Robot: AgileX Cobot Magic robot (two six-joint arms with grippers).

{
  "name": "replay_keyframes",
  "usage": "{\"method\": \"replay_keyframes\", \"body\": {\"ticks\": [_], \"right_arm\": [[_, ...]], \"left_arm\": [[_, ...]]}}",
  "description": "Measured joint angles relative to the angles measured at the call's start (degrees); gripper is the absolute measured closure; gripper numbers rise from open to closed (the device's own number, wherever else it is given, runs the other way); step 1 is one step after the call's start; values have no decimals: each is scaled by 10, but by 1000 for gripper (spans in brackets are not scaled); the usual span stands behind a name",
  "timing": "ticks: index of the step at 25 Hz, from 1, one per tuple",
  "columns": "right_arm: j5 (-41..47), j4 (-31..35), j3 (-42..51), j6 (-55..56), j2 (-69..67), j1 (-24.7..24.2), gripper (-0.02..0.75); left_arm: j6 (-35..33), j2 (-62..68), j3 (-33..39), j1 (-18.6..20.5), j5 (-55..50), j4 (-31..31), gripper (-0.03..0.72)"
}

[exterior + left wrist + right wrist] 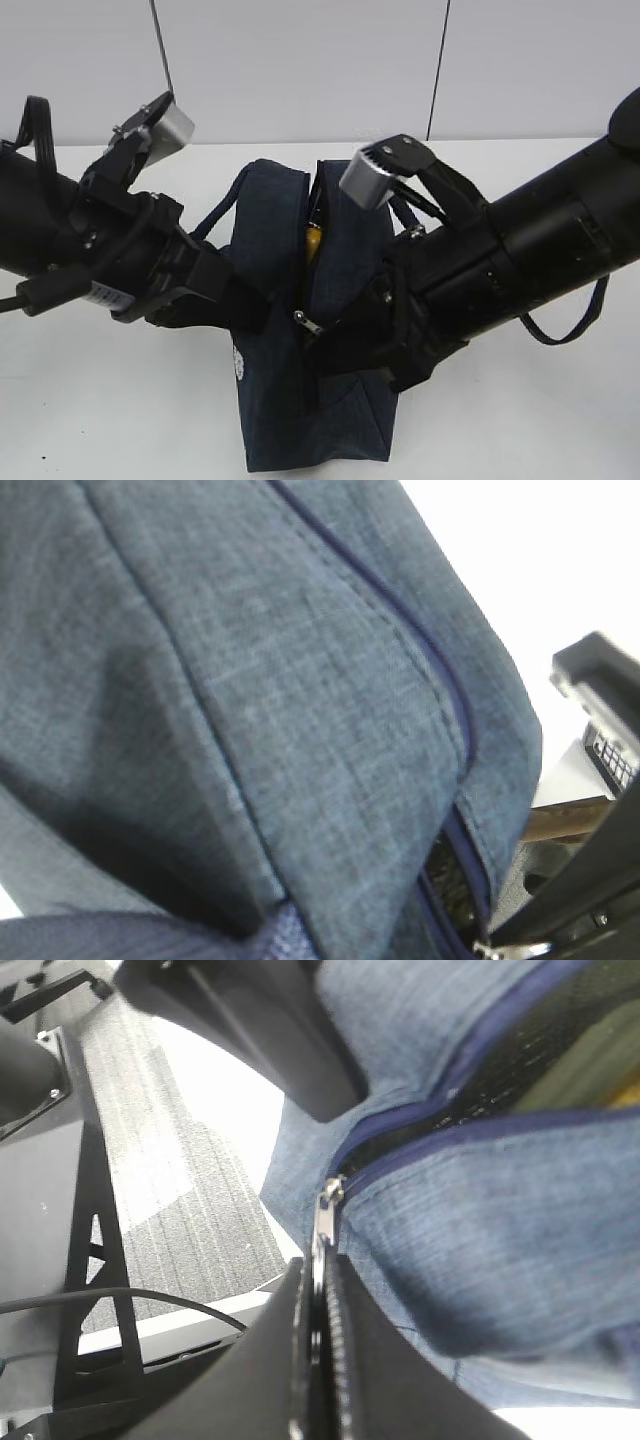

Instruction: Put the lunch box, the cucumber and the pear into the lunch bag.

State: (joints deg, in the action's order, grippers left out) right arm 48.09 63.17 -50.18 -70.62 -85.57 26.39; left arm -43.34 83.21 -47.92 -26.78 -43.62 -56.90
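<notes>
You see the lunch bag [300, 400] standing in the middle of the white desk [100, 420], between the two arms. Its top zipper is partly open, and through the gap in the exterior view a small yellow piece, probably the pear [314, 241], shows inside the bag. In the right wrist view something yellow and something green appear behind the dark lining in the open slit, but you cannot tell clearly what they are. The lunch box and the cucumber cannot be recognised in any view.

At the near end of the zipper line the right fingers [322, 1360] are pressed together on the metal zipper pull [324, 1222], which sticks out from between them toward the slider. In the exterior view the same pull [308, 321] is just beside the right arm, on the front of the bag.

The left gripper [235, 310] is against the left side of the bag. Its fingers are hidden by the arm and by the fabric; they are closed, and you cannot tell if they pinch the cloth. The left wrist view is filled with the blue fabric of the bag [250, 710].
</notes>
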Motion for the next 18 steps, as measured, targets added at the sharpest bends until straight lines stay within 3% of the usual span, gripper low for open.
{"method": "replay_keyframes", "body": {"ticks": [7,18], "right_arm": [[3,-67,-14,68,28,0,732],[-20,-81,-29,82,33,0,732]], "left_arm": [[0,0,0,-1,7,21,705],[0,0,0,-1,7,31,706]]}}
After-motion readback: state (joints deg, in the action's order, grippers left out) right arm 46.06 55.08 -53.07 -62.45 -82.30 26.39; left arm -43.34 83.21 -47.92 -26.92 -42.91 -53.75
